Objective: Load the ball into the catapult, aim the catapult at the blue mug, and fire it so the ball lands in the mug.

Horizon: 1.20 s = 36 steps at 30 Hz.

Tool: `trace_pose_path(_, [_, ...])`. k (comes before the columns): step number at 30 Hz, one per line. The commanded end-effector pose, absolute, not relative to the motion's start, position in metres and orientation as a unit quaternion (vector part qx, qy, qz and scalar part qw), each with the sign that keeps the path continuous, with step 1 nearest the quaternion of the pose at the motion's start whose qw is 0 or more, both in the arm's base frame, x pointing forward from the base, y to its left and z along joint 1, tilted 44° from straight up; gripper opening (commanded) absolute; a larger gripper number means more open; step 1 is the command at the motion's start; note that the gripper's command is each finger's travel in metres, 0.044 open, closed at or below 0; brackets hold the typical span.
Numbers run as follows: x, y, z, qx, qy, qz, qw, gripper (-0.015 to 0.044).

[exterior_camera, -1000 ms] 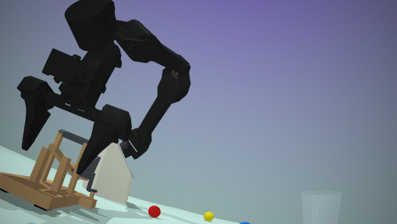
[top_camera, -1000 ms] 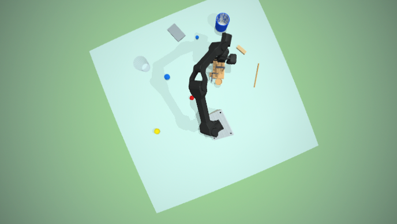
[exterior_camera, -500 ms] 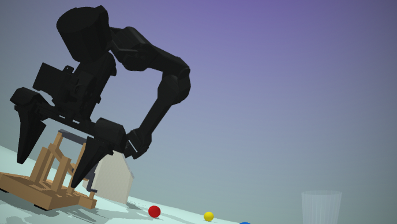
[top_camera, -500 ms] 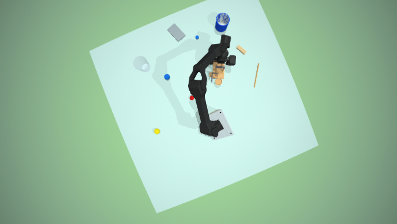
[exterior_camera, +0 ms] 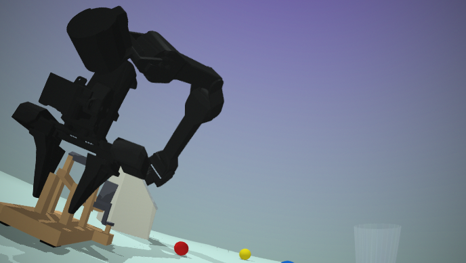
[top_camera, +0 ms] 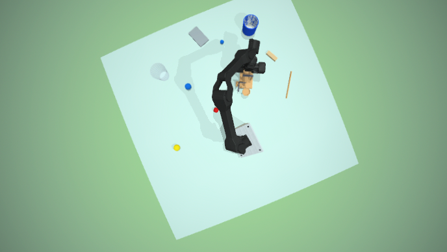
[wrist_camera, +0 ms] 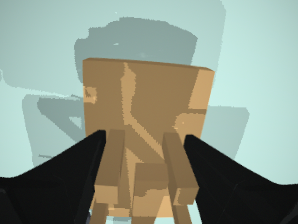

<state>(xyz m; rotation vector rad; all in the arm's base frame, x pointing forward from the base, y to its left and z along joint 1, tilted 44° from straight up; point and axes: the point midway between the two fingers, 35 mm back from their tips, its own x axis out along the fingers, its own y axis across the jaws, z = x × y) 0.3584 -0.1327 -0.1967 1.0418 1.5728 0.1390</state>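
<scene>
The wooden catapult (top_camera: 245, 82) (exterior_camera: 30, 225) (wrist_camera: 105, 82) stands on the table under the arm. My gripper (exterior_camera: 53, 205) (wrist_camera: 145, 139) points down and is shut on the catapult's two uprights, one finger on each outer side. In the top view the arm hides the fingertips. A round wooden piece (top_camera: 245, 92) shows at the catapult's near end, with no ball visible on it. The blue mug (top_camera: 249, 30) stands upright beyond the catapult. A red ball (top_camera: 216, 110) (exterior_camera: 181, 248), a yellow ball (top_camera: 177, 147) (exterior_camera: 244, 254), a blue ball (top_camera: 188, 86) and a smaller blue ball (top_camera: 221, 41) lie on the table.
A clear ribbed cup (top_camera: 157, 71) (exterior_camera: 377, 244) stands at the left. A grey block (top_camera: 198, 36) lies at the upper left. A small wooden block (top_camera: 271, 56) and a thin stick (top_camera: 288, 84) lie right of the catapult. A pale block (top_camera: 254, 141) (exterior_camera: 132, 210) is by the arm's base.
</scene>
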Motion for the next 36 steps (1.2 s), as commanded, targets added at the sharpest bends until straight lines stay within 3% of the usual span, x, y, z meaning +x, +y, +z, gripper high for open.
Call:
trace_pose_path(1, [0.359,-0.135,-0.194,0.447,0.674,0.060,0.586,0.0065])
trace_pose_path(4, [0.356,-0.160,-0.168,0.446,0.674,0.059,0.586,0.0000])
trace_pose_path(36, [0.360,-0.140,-0.190,0.449,0.674,0.059,0.584,0.0000])
